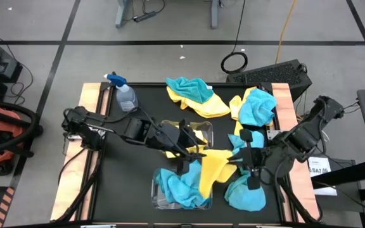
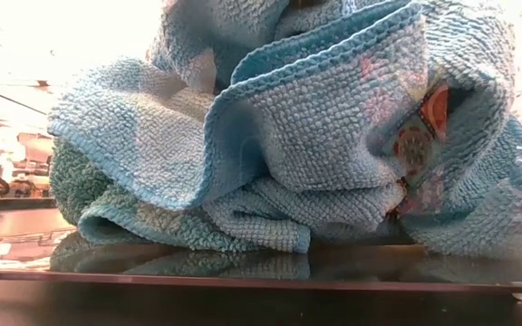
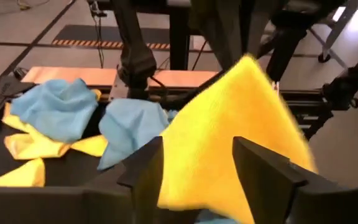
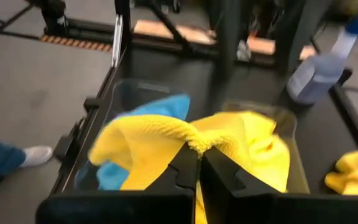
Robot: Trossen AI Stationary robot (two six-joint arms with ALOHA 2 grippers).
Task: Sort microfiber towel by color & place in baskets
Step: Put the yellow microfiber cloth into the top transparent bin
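The right tool [image 4: 199, 163] was clamped shut on a yellow towel [image 1: 215, 166], holding it above the two baskets [image 1: 203, 131]. The left tool [image 3: 197, 177], fingers partly apart, flanked the towel's other edge.

Overhead view down on table [image 1: 138, 190], low view against teal towel [image 2: 315, 136], both wrist views sharing yellow towel [image 3: 229, 124].
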